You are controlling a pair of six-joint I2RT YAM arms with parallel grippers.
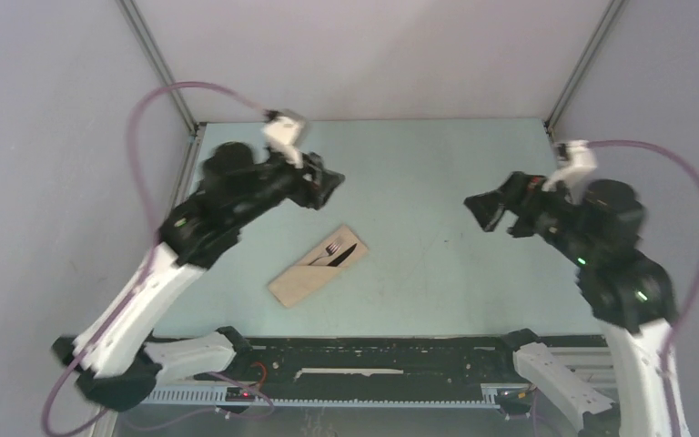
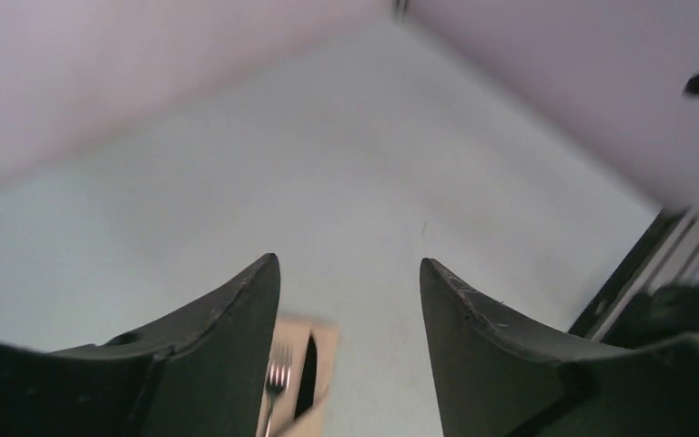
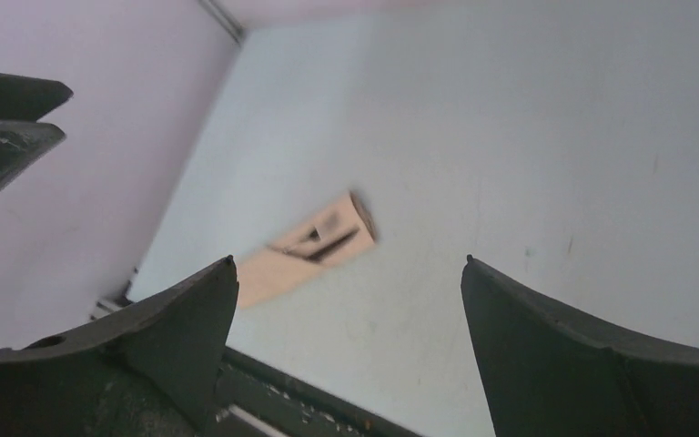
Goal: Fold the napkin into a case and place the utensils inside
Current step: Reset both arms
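The beige napkin, folded into a narrow case (image 1: 315, 266), lies slantwise on the table a little left of centre. A light grey fork (image 1: 332, 248) and a black knife (image 1: 345, 255) stick out of its upper end. In the left wrist view the case (image 2: 320, 364), fork (image 2: 277, 375) and knife (image 2: 308, 375) show low down beside the left finger. The right wrist view shows the case (image 3: 305, 250) blurred. My left gripper (image 1: 331, 185) hangs open above and behind the case, holding nothing. Far to the right, my right gripper (image 1: 475, 208) is wide open and empty.
The pale green table (image 1: 419, 182) is walled by grey panels at the back and sides. A black rail (image 1: 373, 360) with the arm bases runs along the near edge. The left gripper's fingers (image 3: 5, 127) show at the left edge of the right wrist view.
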